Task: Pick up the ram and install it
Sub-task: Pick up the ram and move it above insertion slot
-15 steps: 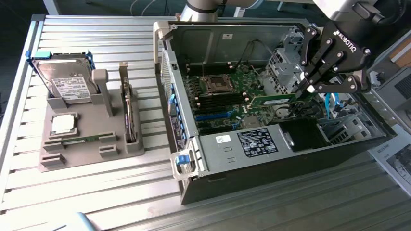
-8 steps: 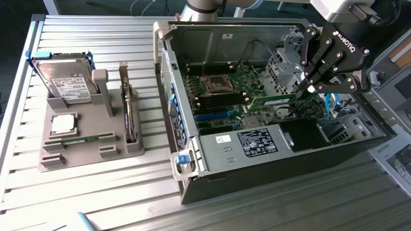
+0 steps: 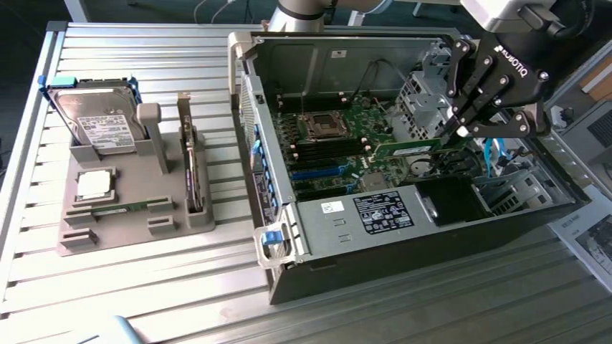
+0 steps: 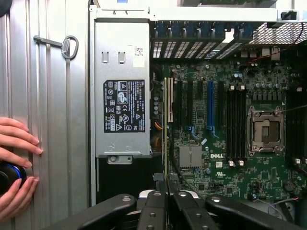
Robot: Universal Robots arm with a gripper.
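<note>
Ram (image 3: 411, 148): inside the open case (image 3: 431, 251), on edge over the board (image 3: 356, 113), long side level. Tool (image 3: 461, 130) is clenched on it, apparently near one end; the rest of the stick juts free toward the exterior view's left. The wrist view has it edge-on, a thin line (image 4: 166, 139) running out from the tool. It lies over the expansion-slot side of the board, just beside the power supply (image 4: 122, 96). It looks clear of the board; contact cannot be judged.

Judgement: carry-to-slot phase, ram not seated. The narrow black slots (image 4: 235, 124) next to the socket (image 4: 265, 130) look like the target, well apart from the ram's present line. The stick lies parallel to them, so a sideways shift without twisting should do. An end grip risks tilt on pressing: descend straight, with both ends meeting the slot together. Slot latches: cannot tell.

A person's hand (image 4: 17, 163) is on the tabletop (image 4: 53, 120) outside the case, at a dark knob (image 4: 7, 175).
</note>
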